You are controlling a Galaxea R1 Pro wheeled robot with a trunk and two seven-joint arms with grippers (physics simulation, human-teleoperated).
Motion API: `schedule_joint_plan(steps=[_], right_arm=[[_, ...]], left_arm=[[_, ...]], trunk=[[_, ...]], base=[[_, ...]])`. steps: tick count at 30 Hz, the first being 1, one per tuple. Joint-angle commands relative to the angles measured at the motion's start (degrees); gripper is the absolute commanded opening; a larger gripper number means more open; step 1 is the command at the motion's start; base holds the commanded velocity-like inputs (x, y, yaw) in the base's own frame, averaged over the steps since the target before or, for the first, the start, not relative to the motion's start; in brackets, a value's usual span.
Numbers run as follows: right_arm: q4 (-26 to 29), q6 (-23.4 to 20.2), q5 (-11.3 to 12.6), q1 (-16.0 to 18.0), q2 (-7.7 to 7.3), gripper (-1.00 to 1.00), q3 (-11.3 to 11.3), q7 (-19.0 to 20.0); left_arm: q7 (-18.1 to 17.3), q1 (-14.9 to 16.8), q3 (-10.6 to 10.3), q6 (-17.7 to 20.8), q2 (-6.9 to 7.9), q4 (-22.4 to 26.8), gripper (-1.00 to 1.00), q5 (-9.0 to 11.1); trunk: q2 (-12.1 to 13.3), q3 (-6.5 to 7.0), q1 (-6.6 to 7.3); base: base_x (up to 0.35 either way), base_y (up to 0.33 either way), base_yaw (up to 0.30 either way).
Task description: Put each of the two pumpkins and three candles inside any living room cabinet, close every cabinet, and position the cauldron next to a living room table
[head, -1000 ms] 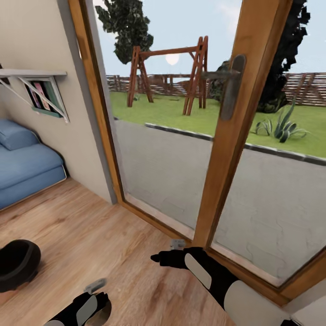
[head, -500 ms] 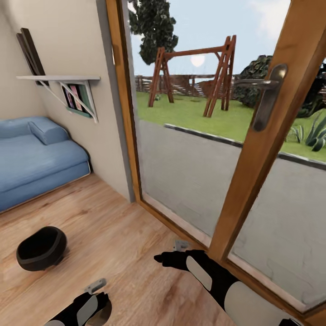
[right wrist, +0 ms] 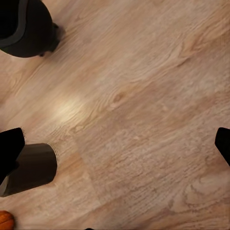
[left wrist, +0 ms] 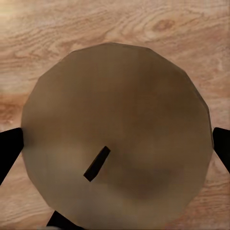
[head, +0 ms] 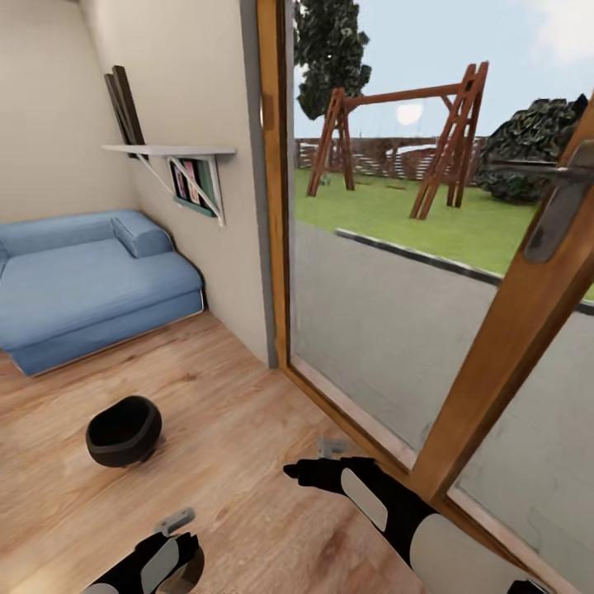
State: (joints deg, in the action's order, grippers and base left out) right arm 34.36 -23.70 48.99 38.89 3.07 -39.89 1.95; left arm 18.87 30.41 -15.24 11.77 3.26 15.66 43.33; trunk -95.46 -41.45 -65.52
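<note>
The black round cauldron (head: 124, 429) stands on the wood floor ahead to my left, in front of the sofa; the right wrist view catches it too (right wrist: 21, 26). My left gripper (head: 181, 549) hangs low at the near left, shut on a stubby candle (left wrist: 115, 96) whose round top and dark wick fill the span between the fingers (left wrist: 9, 151). My right gripper (head: 290, 472) points left over the floor beside the door frame, open and empty (right wrist: 115, 143). A grey cylinder (right wrist: 31, 167), perhaps that candle, and an orange pumpkin edge (right wrist: 5, 220) show in the right wrist view. Cabinet and table are out of view.
A blue sofa (head: 82, 289) sits against the far left wall, with a wall shelf (head: 169, 153) above its right end. A tall glass door with a wooden frame (head: 511, 346) and lever handle (head: 553, 206) runs along my right. Wood floor (head: 239, 412) lies between.
The camera has swung left, so the door slid right and the cauldron came fully and more of the sofa into view. Both arms keep their places in the picture, the candle still in the left gripper.
</note>
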Motion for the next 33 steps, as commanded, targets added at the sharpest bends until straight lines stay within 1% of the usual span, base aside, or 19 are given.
schedule_joint_plan(steps=[1,33], right_arm=[[-0.19,-0.08,0.04,0.05,-0.01,1.00,-0.10,0.07],[-0.53,-0.03,-0.04,0.05,0.09,1.00,-0.18,-0.01]], left_arm=[[0.38,0.00,-0.46,0.27,0.07,0.16,-1.00,0.41],[0.20,0.00,-0.56,0.27,0.05,0.16,-1.00,0.44]], trunk=[[0.39,0.17,0.23],[13.23,7.08,7.26]], base=[[0.000,0.000,0.288],[0.000,0.000,0.283]])
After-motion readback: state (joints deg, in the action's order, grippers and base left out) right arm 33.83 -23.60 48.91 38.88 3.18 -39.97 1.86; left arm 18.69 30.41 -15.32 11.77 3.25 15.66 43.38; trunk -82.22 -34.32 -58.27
